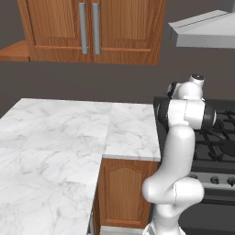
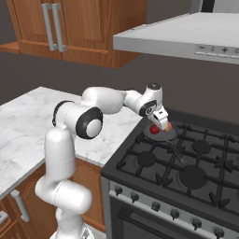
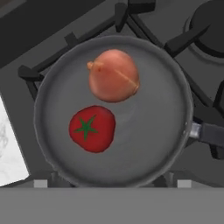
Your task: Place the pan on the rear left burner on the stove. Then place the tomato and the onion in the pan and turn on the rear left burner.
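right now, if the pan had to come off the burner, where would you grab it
Probably by its short dark handle, the one narrow part jutting past the rim of the pan. Come from above, fingers across its width; the round bowl looks too wide and holds the tomato and onion.

The robot is one smooth white arm (image 2: 60, 158) made of fat round tubes joined together like sausages. Its skin is shiny and plain, with thin dark lines where the shells meet. A big round black joint (image 2: 88, 123) sits like a ball in the arm, and dark rings (image 1: 209, 114) wrap the ends of the tubes. Up top is a small grey round cap (image 1: 197, 78). The hand end is a little white block with dark parts (image 2: 153, 105)
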